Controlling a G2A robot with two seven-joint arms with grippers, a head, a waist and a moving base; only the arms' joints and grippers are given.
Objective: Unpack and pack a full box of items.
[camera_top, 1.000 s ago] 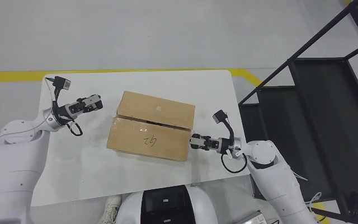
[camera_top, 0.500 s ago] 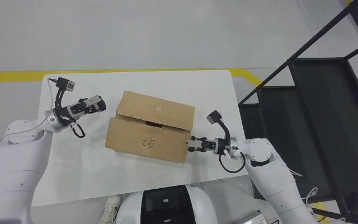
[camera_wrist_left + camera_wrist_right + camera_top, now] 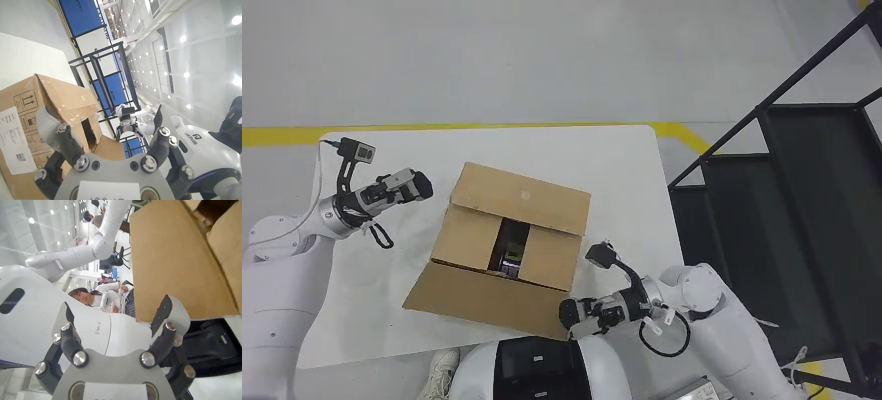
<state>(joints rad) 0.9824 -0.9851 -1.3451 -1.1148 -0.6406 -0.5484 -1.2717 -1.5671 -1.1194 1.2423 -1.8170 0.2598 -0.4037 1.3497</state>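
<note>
While black stairs (image 3: 782,190) stood beside the white table (image 3: 622,170), the cardboard box (image 3: 542,205) sat mid-table, its near flap (image 3: 482,290) folded outward and a dark item (image 3: 510,250) visible inside. The left gripper (image 3: 422,186) hung released beside it; the right gripper (image 3: 568,312), likewise released, was at the flap's corner.

Top camera looks down on table (image 3: 622,170), wrist cameras low, tilted upward, all sharing box (image 3: 522,200)

Box (image 3: 467,235) mouth half open, far flap (image 3: 525,197) covering the rest, near flap (image 3: 482,293) sprawled across front table (image 3: 622,170)
</note>
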